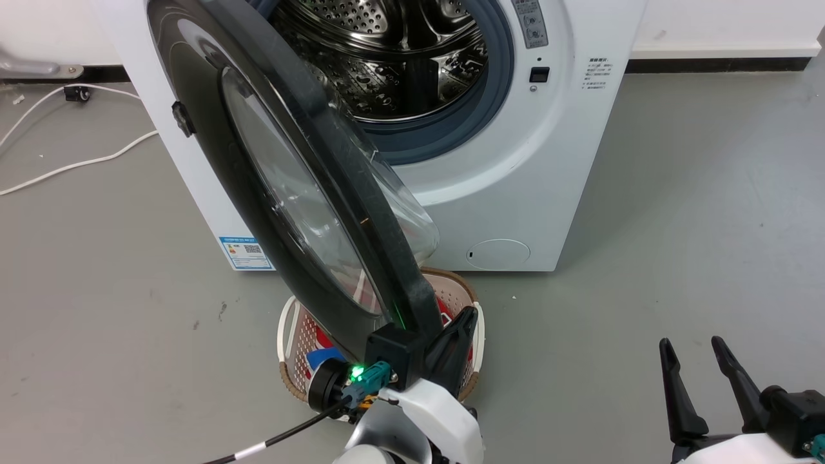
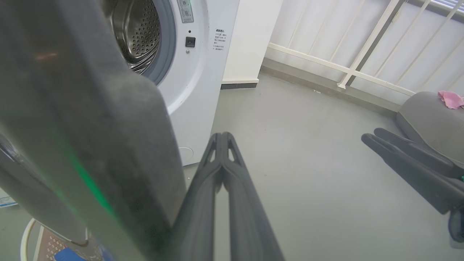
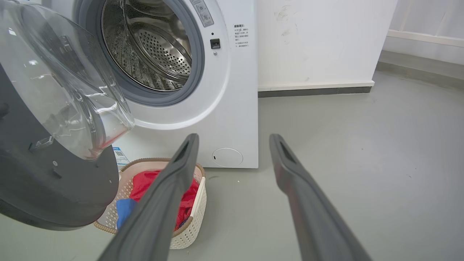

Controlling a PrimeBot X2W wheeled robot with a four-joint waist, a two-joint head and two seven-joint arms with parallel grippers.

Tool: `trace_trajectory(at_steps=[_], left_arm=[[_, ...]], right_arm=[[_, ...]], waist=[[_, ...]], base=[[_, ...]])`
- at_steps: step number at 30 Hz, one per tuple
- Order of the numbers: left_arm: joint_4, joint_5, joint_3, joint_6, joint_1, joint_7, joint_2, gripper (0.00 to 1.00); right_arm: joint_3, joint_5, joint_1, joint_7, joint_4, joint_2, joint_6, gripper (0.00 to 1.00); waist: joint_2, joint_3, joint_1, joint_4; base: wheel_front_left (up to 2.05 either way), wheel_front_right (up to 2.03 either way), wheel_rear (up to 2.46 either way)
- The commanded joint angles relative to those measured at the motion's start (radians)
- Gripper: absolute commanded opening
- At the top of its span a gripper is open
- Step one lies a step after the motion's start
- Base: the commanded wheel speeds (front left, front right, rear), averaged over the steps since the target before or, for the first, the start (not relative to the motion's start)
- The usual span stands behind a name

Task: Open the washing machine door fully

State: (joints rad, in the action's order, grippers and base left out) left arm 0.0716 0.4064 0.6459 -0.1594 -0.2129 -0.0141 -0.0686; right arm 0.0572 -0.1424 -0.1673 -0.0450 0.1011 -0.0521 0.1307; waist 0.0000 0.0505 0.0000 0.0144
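Observation:
The washing machine door (image 1: 200,135), a big black disc with a clear glass bowl, stands swung out roughly halfway from the white machine (image 1: 515,161). The steel drum (image 1: 399,58) shows behind it. The door's free edge comes down to my left gripper (image 1: 465,319), which is shut with nothing between its fingers. In the left wrist view the left gripper (image 2: 222,136) lies just right of the door's thick dark rim (image 2: 90,127), on the side facing the machine. My right gripper (image 1: 699,351) hangs open at the lower right, away from the door (image 3: 43,181), its open fingers (image 3: 233,139) aimed at the machine's base.
A white laundry basket (image 1: 287,335) with red and blue clothes sits on the floor under the door's edge, also in the right wrist view (image 3: 201,195). White cables (image 1: 64,167) trail on the floor at the left. A grey seat (image 2: 431,119) and railing (image 2: 362,47) stand to the right.

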Motion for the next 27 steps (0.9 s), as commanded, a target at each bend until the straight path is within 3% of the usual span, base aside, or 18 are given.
trace_trajectory(at_steps=[1,17,27], left_arm=[[0.0,0.005,-0.008,-0.009,0.01,0.003,-0.004,0.0],[-0.068,0.019,-0.025,-0.051,0.091,0.005,-0.047,0.0],[-0.142,0.012,-0.031,-0.083,0.146,0.001,-0.084,0.0]], right_arm=[[0.002,-0.007,0.007,-0.006,-0.003,0.002,0.0,1.0],[0.01,-0.02,-0.009,0.009,-0.008,0.002,0.0,1.0],[0.009,-0.023,-0.01,0.025,-0.009,0.002,0.0,1.0]], waist=[[0.0,-0.001,0.0,0.003],[0.0,-0.018,0.0,0.072],[0.0,-0.032,0.0,0.181]], base=[[0.0,0.0,0.0],[0.0,0.0,0.0],[0.0,0.0,0.0]])
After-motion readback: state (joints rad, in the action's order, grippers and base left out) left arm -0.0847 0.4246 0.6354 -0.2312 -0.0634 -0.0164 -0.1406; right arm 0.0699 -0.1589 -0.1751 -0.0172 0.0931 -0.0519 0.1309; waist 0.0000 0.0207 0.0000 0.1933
